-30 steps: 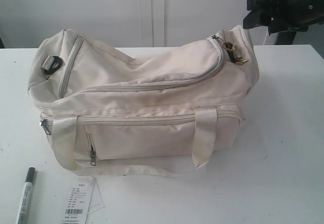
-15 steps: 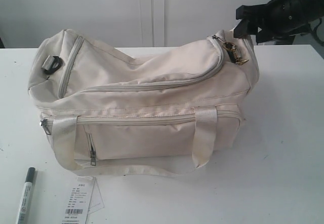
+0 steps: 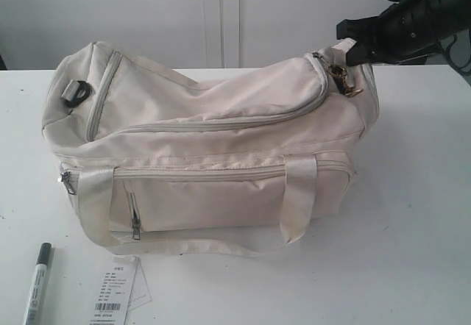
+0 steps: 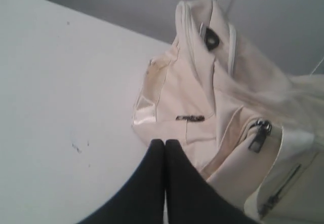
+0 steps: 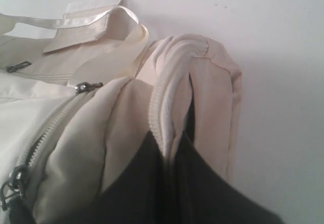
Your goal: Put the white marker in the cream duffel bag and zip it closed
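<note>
While the white marker [image 3: 37, 284] lies flat on the table [image 3: 412, 229] at the near-left corner of the exterior view, its black cap end points toward the cream duffel bag [image 3: 213, 148]. No gripper touches it. It is outside the bag, just beside a white paper tag [image 3: 118, 294] with a barcode. Neither wrist view shows the marker or the tag.

The bag sits on its base in the middle of the table with its front pocket and two strap handles facing the camera. Its curved top zipper looks closed along the length that shows.

At the bag's right end, the exterior view shows only the dark bulk of the right gripper [image 3: 352, 34] against the upper corner, just above a brass clasp [image 3: 344, 79]. The right wrist view shows the grip itself: the right gripper [image 5: 169, 143] has its two black fingers pinched together on a raised fold of cream fabric edged with zipper teeth.

The left gripper [image 4: 164, 142] appears only in the left wrist view. Its fingers are pressed together with nothing between them, above bare table just beside the bag's left end, where a metal zipper pull [image 4: 259, 135] hangs.
</note>
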Controlling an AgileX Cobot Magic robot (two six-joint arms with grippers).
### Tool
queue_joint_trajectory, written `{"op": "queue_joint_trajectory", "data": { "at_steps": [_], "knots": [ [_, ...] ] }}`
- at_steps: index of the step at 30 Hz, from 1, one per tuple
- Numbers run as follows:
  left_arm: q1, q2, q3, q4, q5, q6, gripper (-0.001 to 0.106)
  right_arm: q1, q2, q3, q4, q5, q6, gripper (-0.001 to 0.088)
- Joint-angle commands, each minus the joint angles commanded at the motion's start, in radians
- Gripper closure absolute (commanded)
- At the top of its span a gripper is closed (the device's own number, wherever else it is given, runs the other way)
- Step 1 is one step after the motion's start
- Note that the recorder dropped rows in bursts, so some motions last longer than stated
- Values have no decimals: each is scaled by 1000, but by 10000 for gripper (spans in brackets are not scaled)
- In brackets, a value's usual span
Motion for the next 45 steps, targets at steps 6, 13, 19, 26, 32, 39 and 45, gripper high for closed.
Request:
{"op": "queue_joint_trajectory", "data": {
  "at_steps": [6, 13, 19, 26, 32, 39, 45],
  "knots": [
    [0, 0, -1, 9, -26, -66, 1053, 0, 0, 0, 19, 13, 0, 868],
    [0, 40, -213, 67, 212, 107, 1053, 0, 0, 0, 19, -4, 0, 868],
    [0, 271, -382, 17, 425, 344, 1053, 0, 0, 0, 19, -4, 0, 868],
    [0, 440, -489, -272, 468, 735, 1053, 0, 0, 0, 19, -4, 0, 868],
    [-2, 558, -559, -519, 484, 963, 1053, 0, 0, 0, 19, -5, 0, 868],
    [-100, 685, -629, -718, 499, 1230, 1053, 0, 0, 0, 19, -5, 0, 868],
    [-198, 809, -698, -718, 520, 1259, 1053, 0, 0, 0, 19, -5, 0, 868]
  ]
}}
